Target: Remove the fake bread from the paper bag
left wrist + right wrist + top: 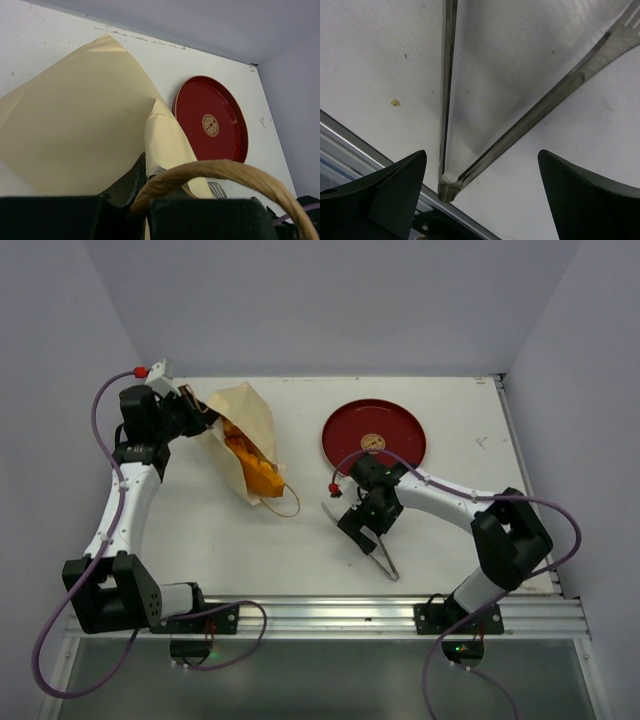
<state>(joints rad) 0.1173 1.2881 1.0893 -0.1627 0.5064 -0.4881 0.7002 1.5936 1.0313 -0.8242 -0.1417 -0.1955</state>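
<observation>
I am seeing the left gripper (197,412) pinching down on the rim of the small cream-tan paper bag (245,425), with a fold of paper running between its dark fingers in the left wrist view. A thin brown cord handle (225,172) is arching right across that camera. The bag is hanging tilted over the white table (290,560) at the far left, its mouth gaping toward the overhead camera. The orange fake bread (252,468) is sitting inside it, showing through the opening; I cannot tell the separate pieces apart. A second cord loop is trailing onto the table at the bag's near corner. To the right of the bag, apart from it, the round red plate (400,430) is lying flat. My right gripper (480,165) is hanging with its fingers spread wide, one on each side of the V-shaped steel tongs (520,126), which are lying on the table just in front of the plate. I cannot tell whether the fingers are touching the tongs.
</observation>
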